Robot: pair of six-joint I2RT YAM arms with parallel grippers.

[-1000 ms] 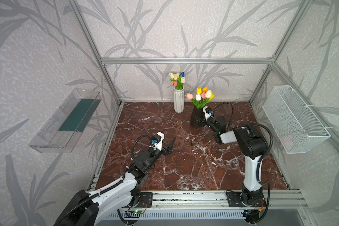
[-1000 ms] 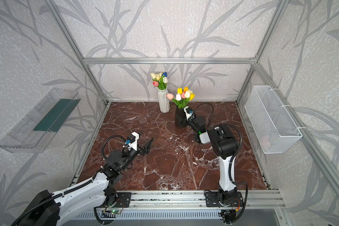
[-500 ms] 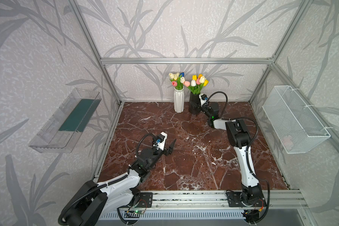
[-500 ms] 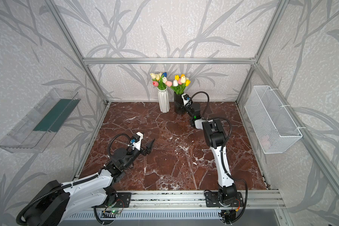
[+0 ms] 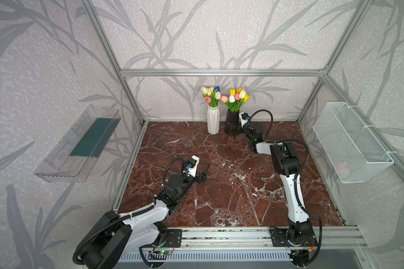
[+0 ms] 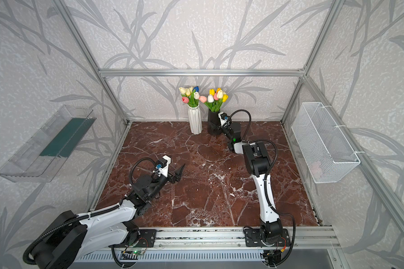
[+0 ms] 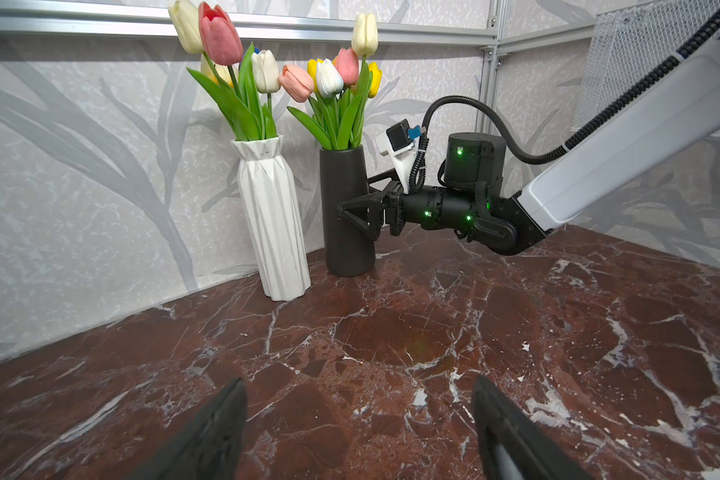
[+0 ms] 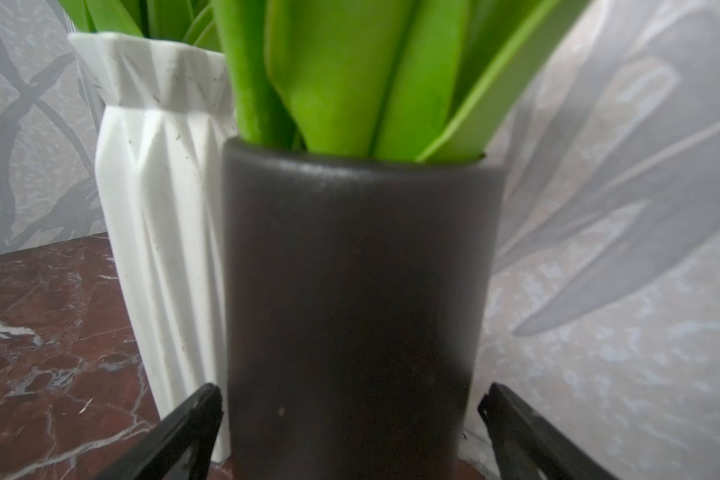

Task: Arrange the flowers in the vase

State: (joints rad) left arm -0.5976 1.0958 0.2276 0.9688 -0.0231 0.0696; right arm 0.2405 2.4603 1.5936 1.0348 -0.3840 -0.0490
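Two vases sit side by side at the middle of the back edge of the red-brown marble table [image 5: 219, 186]: a white faceted ceramic vase [image 5: 213, 121] and a matte black cylindrical vase [image 5: 231, 117]. Honestly, every one of the artificial tulips [image 5: 237, 96] I can spot is already standing in one or the other, with none lying on the table, so this looks basically done. The right gripper [image 8: 348, 405] straddles the black vase low down, jaws spread wide with a sliver of gap on each side, not pinching anything. The left gripper [image 7: 359, 388] hangs empty and spread over the left-middle of the table, well apart from the vases. What worries me: one right finger sits at the front of the black vase, with the white one close by, so if that arm backs out crooked or swings sideways it could clip either one. Both look tall, narrow and top-heavy, so one tipping probably takes the other down, tulips and all.
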